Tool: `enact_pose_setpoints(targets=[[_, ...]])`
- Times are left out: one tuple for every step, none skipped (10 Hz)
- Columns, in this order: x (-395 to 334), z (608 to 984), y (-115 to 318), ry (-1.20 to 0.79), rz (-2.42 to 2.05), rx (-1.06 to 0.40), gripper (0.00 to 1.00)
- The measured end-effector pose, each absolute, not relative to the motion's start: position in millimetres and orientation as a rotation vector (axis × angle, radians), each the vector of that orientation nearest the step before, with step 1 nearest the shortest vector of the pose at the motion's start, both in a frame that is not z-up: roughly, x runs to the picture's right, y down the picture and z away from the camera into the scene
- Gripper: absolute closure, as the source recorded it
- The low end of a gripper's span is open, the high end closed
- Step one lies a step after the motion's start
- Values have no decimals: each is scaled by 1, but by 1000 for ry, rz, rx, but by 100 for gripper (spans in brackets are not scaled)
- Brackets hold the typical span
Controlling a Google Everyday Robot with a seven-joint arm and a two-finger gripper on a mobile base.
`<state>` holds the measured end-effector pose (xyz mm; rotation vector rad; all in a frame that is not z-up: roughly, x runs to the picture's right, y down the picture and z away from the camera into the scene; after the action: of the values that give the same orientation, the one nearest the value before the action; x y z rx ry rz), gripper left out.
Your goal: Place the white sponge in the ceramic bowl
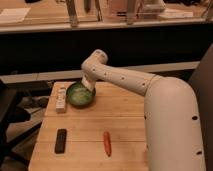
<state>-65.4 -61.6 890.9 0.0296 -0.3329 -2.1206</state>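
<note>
The white robot arm [150, 95] takes up most of the right side. Its thick body rises from the near right corner, and a slimmer link reaches up and left to a bent joint, then turns down toward the tabletop. The wooden tabletop [125, 125] runs under it, pale planks with a dark chair frame [12, 115] off its left edge. The ceramic bowl [79, 95] sits upright on the far left part of the tabletop, glossy green with a paler inside.

The gripper [88, 86] hangs at the end of the arm, right over the bowl's right rim and low enough to overlap it from where I stand. I cannot tell whether it is open or closed. I cannot pick out the white sponge for certain either: there is only a pale patch at the arm's end above the bowl.

A white oblong pack [61, 99] lies just left of the bowl. A black block [60, 140] lies flat near the front left. An orange carrot [106, 143] lies to its right, well apart from the bowl.
</note>
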Motion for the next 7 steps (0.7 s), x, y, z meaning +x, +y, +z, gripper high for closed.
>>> enact_pose_setpoints(targets=[[-65,891,-62,-334,-2124,32,83],[-66,891,-62,-334,-2126,34,83],[-66,891,-62,-336,-2130,37,83],[-66,891,-62,-338,-2133,38,83],[-66,891,-63,-338,-2135,40,83],[-66,891,-63,-342,-2143,45,85],[-66,891,-63,-344,-2147,48,88]])
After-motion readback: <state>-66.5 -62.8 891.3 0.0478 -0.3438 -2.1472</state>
